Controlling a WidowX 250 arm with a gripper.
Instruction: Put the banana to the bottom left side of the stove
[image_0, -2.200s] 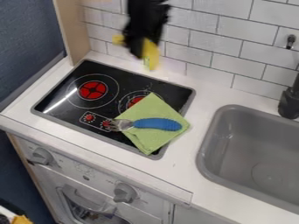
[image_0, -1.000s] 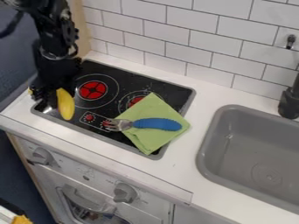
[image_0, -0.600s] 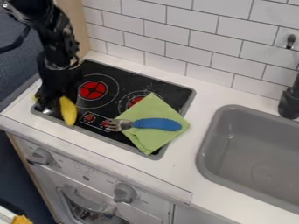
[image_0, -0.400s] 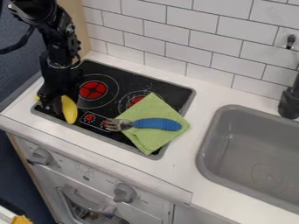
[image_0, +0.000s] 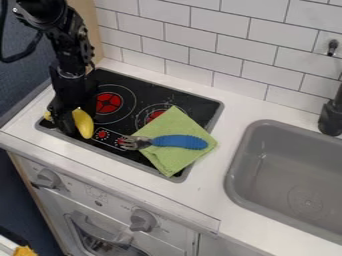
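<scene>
We see a white tiled wall with grey grout behind a white countertop, meeting a light wooden panel. To our left stands a dark blue wall; to our right, a grey sink sits beside a black faucet. Soft light reaches us.

We record the black arm at the camera view's upper left, slanting down and slightly rightward to the wrist. Below it, we note the gripper hanging fingers-down, tipped slightly leftward, the two fingers opening to release their load.
</scene>
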